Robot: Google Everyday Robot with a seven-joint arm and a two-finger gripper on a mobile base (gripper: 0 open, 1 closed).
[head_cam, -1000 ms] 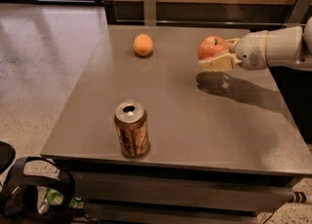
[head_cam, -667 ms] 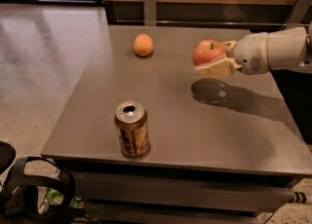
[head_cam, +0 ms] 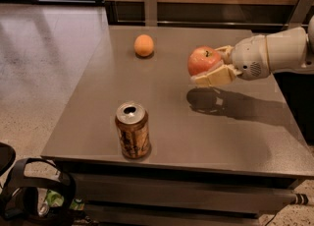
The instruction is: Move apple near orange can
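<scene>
While the white gripper [head_cam: 216,64], jaws clamped on the round red apple [head_cam: 202,59], hangs over the grey bench [head_cam: 211,139], carry it low toward the orange-brown metal can [head_cam: 132,130]; release beside.

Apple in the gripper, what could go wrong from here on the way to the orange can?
1. The apple is held above the table by the gripper, shut on it from the side; being round, it could slip and roll away.
2. The orange can stands upright near the table's front edge; a low approach or a rolling apple might tip it or push it off.
</scene>
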